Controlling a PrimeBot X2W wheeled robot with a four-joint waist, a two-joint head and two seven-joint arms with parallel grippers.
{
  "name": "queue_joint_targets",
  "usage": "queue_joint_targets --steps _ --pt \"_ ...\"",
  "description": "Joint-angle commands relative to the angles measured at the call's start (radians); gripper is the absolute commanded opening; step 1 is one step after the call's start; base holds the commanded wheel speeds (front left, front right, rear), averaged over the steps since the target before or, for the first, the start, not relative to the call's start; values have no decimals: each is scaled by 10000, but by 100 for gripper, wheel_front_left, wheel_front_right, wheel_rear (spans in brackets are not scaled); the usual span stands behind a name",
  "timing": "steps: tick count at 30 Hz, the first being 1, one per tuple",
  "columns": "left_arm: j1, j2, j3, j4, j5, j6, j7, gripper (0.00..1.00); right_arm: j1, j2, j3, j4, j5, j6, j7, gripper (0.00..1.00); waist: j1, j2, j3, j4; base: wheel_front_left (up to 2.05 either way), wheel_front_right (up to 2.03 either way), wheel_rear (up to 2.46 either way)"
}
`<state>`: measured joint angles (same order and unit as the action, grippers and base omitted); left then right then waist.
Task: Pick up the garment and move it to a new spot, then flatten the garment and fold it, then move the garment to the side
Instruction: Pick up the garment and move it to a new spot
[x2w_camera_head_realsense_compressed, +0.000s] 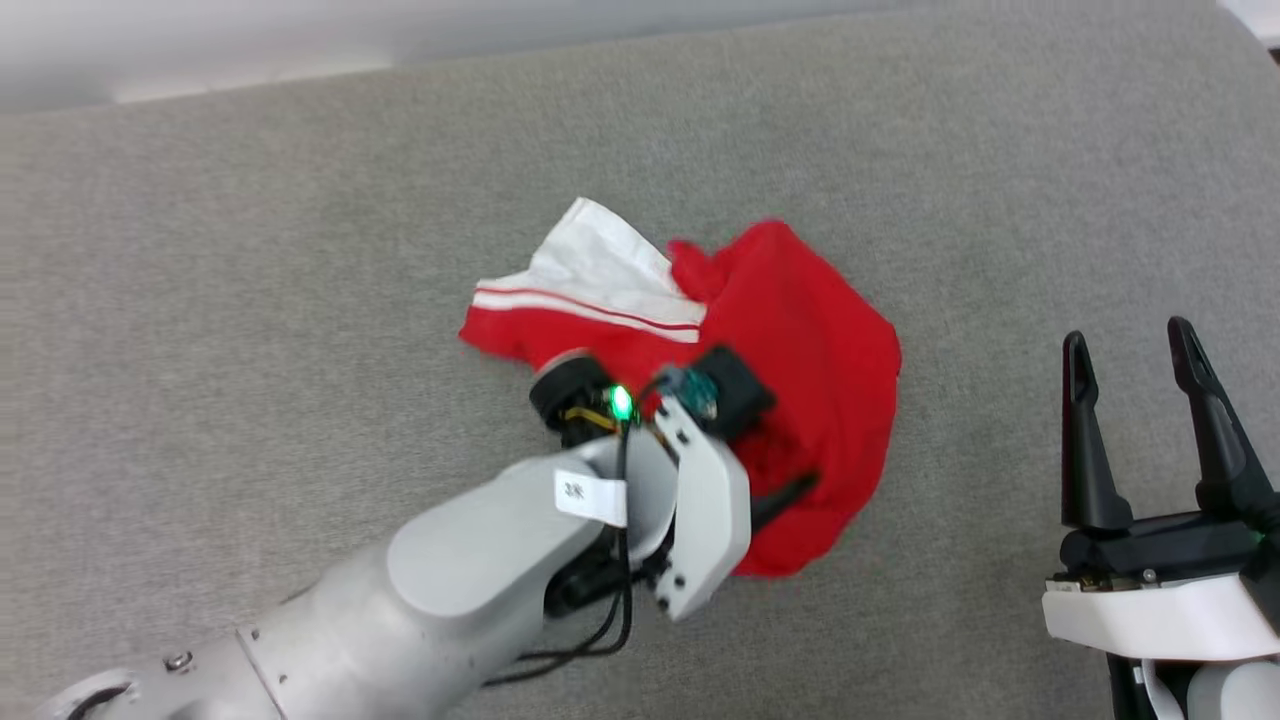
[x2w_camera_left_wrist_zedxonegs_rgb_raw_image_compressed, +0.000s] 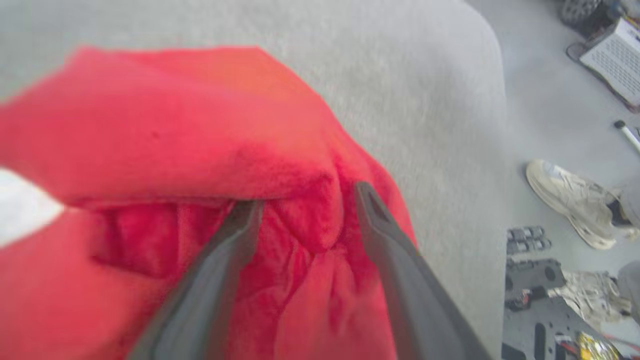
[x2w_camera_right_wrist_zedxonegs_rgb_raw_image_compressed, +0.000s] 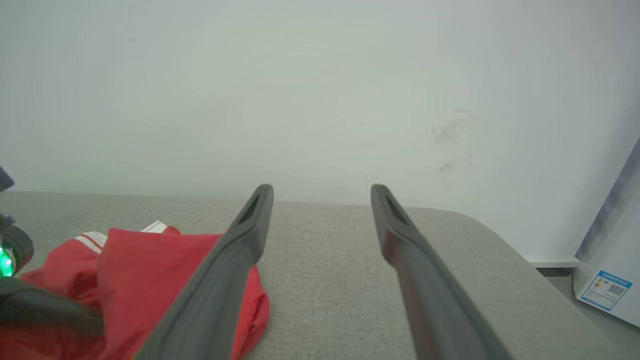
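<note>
White tag (x2w_camera_head_realsense_compressed: 590, 493) on left forearm (x2w_camera_head_realsense_compressed: 470, 560): dark marks, too small to read. Blue-white sticker (x2w_camera_right_wrist_zedxonegs_rgb_raw_image_compressed: 605, 290) on white panel (x2w_camera_right_wrist_zedxonegs_rgb_raw_image_compressed: 625, 240): QR code showed, print unreadable.

Pale grey forearm (x2w_camera_head_realsense_compressed: 470, 570), white label (x2w_camera_head_realsense_compressed: 590, 497), black cables (x2w_camera_head_realsense_compressed: 615, 620), green light (x2w_camera_head_realsense_compressed: 621, 403), silver screws (x2w_camera_head_realsense_compressed: 178, 660).
</note>
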<state>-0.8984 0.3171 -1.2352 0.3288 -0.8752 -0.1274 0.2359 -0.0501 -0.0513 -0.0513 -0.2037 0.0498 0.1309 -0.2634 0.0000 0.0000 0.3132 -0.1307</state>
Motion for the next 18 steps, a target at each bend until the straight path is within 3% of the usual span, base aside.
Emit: queue_joint_targets --steps 1,6,7,9,12,18 --pt "-123 -56 147 -8 73 88 -248 100 72 19 -9 4 -93 -3 -21 100 0 0 -212 149 0 0 0" --pt "-143 60 1014 -111 781 1039 -2375 100 305 19 -63 117 -168 -3 -21 100 0 0 -770 465 0 0 0" --pt "93 265 1451 -220 1159 1791 -3475 100 420 19 -88 156 -193 -3 -19 100 0 0 -1054 669 0 0 0" --pt "330 447 1782 -256 1299 2288 -4176 100 523 17 -88 172 -203 -3 -21 100 0 0 -1217 775 0 0 0" --pt "849 734 2407 -398 1490 3139 -4816 100 637 19 -82 208 -209 -3 -21 100 0 0 -1447 896 0 0 0" --pt "2610 1208 4369 -1527 2431 4650 -5025 100 866 17 -162 226 -187 -3 -19 100 0 0 -1783 1082 0 0 0"
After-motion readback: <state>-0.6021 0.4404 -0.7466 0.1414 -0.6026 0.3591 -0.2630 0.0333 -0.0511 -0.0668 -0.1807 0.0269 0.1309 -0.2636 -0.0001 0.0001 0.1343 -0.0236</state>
